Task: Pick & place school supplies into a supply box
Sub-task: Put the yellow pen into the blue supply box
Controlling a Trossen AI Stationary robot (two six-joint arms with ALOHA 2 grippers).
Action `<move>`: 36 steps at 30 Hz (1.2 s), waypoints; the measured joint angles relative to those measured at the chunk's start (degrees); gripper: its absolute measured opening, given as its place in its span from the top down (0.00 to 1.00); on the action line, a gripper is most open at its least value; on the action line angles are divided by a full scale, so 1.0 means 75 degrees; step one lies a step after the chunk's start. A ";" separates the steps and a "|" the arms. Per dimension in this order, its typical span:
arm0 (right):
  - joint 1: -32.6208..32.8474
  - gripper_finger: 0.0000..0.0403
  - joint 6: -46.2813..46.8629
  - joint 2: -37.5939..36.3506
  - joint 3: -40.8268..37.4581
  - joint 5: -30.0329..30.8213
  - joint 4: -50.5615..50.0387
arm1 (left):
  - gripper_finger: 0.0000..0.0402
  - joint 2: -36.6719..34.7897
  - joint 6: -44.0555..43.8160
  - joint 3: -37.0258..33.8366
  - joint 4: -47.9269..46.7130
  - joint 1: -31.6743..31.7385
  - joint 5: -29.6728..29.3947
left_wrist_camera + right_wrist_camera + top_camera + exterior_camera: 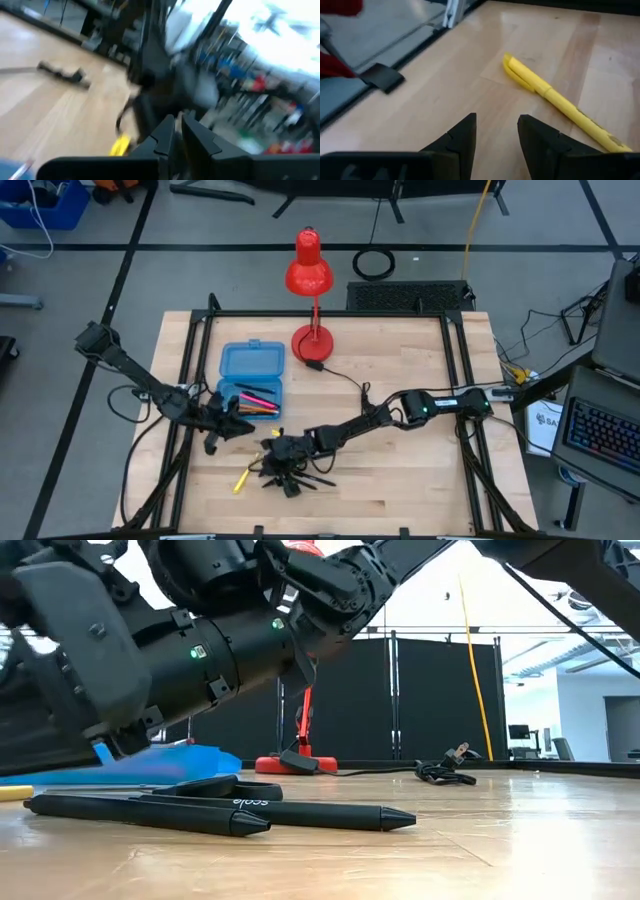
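Observation:
The translucent blue supply box (252,370) lies open at the table's left middle, with pink and orange pencils (258,400) inside it. My left gripper (243,427) hovers just near of the box, shut and with nothing in it (178,134). My right gripper (268,452) stands open low over the wood (497,131), nothing between its fingers. A yellow pen (555,97) lies flat on the table just ahead of it, nearer the front edge (242,478). Black pens (150,812) lie flat under the right hand (300,477).
A red desk lamp (308,275) stands at the far middle on its round base (313,342). Its black cord (350,385) trails across the wood toward the right arm. Black frame rails (190,370) line the table's sides. Bare wood lies to the right (420,470).

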 joint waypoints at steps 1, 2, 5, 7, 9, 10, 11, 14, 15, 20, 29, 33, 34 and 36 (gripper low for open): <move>0.0053 0.67 -0.0064 0.0000 0.0000 0.0158 -0.0017 | 0.91 -0.0003 -0.0024 0.0000 0.0339 0.0004 -0.0025; 0.0101 0.67 -0.0106 0.0000 0.0000 0.0241 -0.0019 | 0.91 -0.0004 -0.0037 0.0001 0.0648 0.0006 -0.0067; 0.0179 0.67 -0.0141 0.0000 0.0000 0.0321 -0.0049 | 0.91 -0.0004 0.0001 0.0064 0.0985 -0.0058 -0.0283; 0.0187 0.67 -0.0141 0.0000 0.0000 0.0351 -0.0283 | 0.91 -0.0004 -0.0257 0.0197 0.0699 -0.0184 -0.0558; 0.0181 0.67 -0.0101 -0.0007 0.0002 0.0355 -0.0557 | 0.92 -0.0004 -0.0777 0.0383 0.0086 -0.0342 -0.0883; 0.0182 0.67 -0.0078 -0.0066 -0.0001 0.0355 -0.0752 | 0.93 -0.0004 -0.0986 0.0504 -0.0352 -0.0446 -0.1047; 0.0187 0.67 -0.0079 -0.0134 -0.0025 0.0339 -0.0925 | 0.95 -0.0001 -0.1185 0.0660 -0.0840 -0.0574 -0.1194; 0.0219 0.67 -0.0128 -0.0308 -0.0254 0.0188 -0.0953 | 0.99 0.0003 -0.1797 0.1214 -0.2257 -0.1038 -0.1806; 0.0233 0.67 -0.0146 -0.0382 -0.0340 0.0175 -0.0974 | 0.99 0.0018 -0.1909 0.1420 -0.2646 -0.1214 -0.2071; 0.0323 0.67 -0.0216 -0.0854 -0.0870 0.0202 -0.0902 | 0.98 0.0167 -0.2570 0.2309 -0.4137 -0.1933 -0.2642; 0.0324 0.67 -0.0068 -0.2243 -0.2934 0.0943 -0.0011 | 0.99 0.2198 -0.5859 0.2887 -0.4965 -0.2939 -0.2912; 0.0323 0.67 0.0059 -0.3012 -0.4264 0.0998 0.1440 | 0.99 0.3317 -0.6728 0.3360 -0.4981 -0.3215 -0.2953; 0.0315 0.67 0.0133 -0.3179 -0.4578 0.1000 0.1798 | 0.99 0.3586 -0.6871 0.3521 -0.5095 -0.3231 -0.2929; 0.0315 0.67 0.0223 -0.3484 -0.5177 0.0998 0.2315 | 0.99 0.4062 -0.7185 0.3884 -0.5495 -0.3242 -0.2885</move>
